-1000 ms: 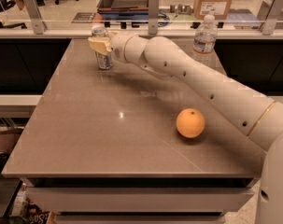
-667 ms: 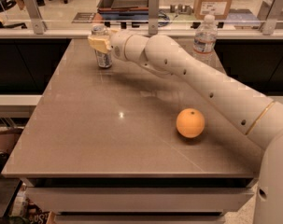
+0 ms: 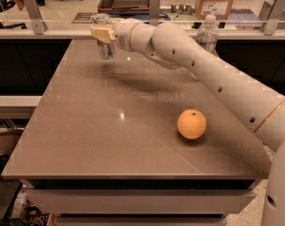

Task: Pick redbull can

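The redbull can [image 3: 105, 50] is a slim silver-grey can with bluish markings at the far left of the brown table [image 3: 85, 135]. My gripper [image 3: 100, 33], with cream-coloured fingers, is shut around the can's upper half. It holds the can upright, a little above the table top, with a shadow beneath it. The white arm reaches in from the lower right across the table.
An orange [image 3: 191, 124] lies on the table's right middle. A clear plastic water bottle with a white cap [image 3: 207, 32] stands at the far right edge, behind the arm. A glass rail with metal posts [image 3: 154, 6] runs along the far side.
The gripper has risen slightly with the can in it; the can's base is now off the table. The orange and bottle have not moved.
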`<action>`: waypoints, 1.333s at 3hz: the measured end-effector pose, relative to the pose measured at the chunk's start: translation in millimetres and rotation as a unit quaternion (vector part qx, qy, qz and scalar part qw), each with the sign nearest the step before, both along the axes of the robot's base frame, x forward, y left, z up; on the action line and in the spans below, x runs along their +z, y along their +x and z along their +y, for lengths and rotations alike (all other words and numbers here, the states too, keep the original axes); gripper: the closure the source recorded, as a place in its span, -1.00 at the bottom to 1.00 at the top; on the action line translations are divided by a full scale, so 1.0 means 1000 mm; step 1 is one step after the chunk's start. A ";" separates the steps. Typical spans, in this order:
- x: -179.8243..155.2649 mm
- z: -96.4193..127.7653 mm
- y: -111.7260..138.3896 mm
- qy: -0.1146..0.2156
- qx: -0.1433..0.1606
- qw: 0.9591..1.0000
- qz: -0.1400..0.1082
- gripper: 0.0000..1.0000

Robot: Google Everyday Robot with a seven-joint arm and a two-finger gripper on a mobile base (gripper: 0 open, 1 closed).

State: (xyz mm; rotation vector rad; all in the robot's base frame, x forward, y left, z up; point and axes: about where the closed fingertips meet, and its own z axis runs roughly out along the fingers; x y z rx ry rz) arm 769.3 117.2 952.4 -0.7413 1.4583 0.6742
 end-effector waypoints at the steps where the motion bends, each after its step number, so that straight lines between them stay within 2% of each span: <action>1: 0.027 -0.010 -0.005 -0.008 -0.007 1.000 -0.013 1.00; 3: 0.079 -0.019 -0.003 -0.026 -0.015 0.998 -0.048 1.00; 4: 0.079 -0.019 -0.003 -0.026 -0.015 0.998 -0.048 1.00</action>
